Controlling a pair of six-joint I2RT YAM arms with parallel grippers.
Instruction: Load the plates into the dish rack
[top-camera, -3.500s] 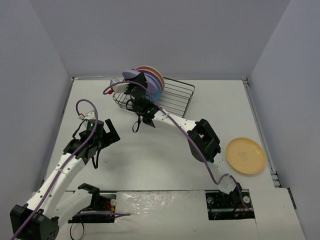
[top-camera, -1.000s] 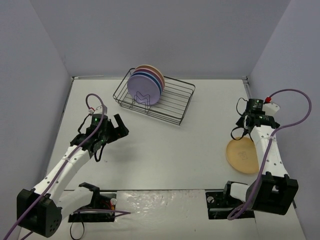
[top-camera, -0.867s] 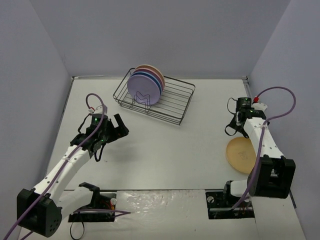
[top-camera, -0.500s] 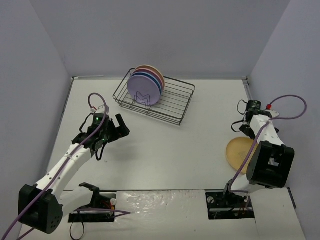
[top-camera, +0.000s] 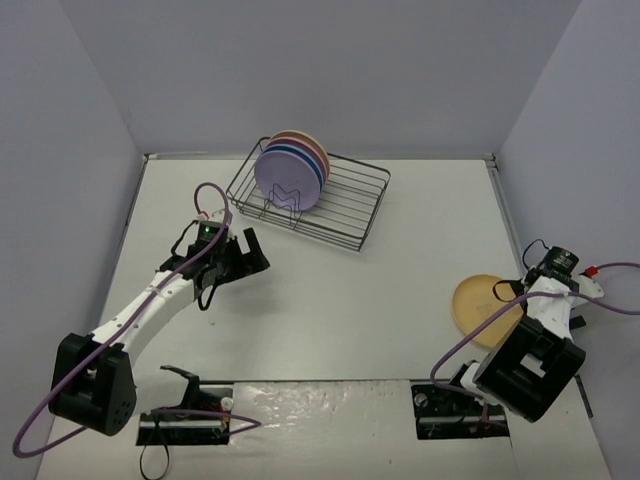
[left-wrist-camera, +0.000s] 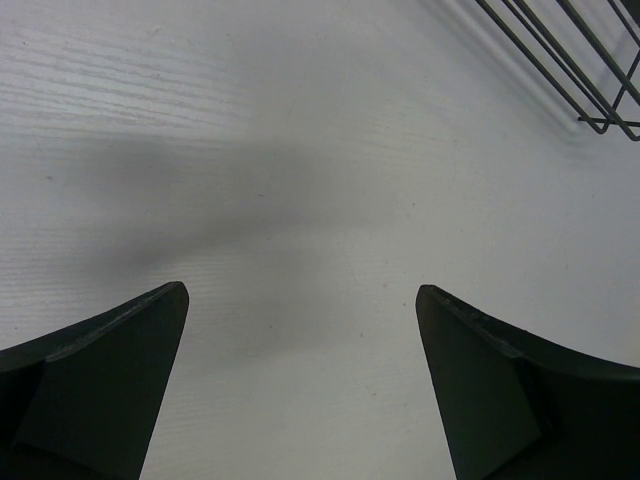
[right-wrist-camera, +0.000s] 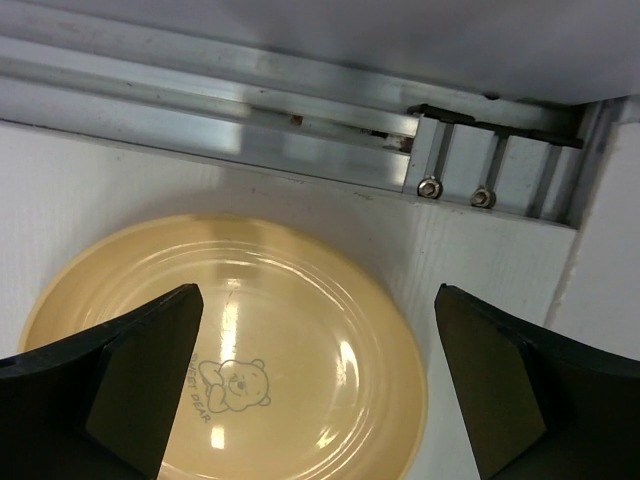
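The right arm has left the dish rack, where it was reaching in a few seconds ago, and has swung out to the right edge of the bench. It now sits over the orange-yellow plate.

This plate is the only one not yet loaded. It lies flat and face up on the bench, well apart from the rack, close to an aluminium rail along the bench edge. A small bear drawing shows on its inner face.

The right hand is spread wide and grips nothing. In the wrist view its two fingers frame the plate's far half. Whether they touch the plate cannot be told.

The other four plates look finished. The lilac plate stands on edge at the left end of the rack, facing the arms. Three more plates are packed upright just behind it, showing blue, pink and cream rims. The right half of the rack has free slots.

The left arm has crept rightward. The left hand hangs over bare bench near the rack's near left corner, open and empty, with a few rack wires in the top right corner of its view.

By my reckoning four of five plates are done. What remains is to grasp the flat plate by its rim, carry it across, tip it upright and seat it between the dividers.
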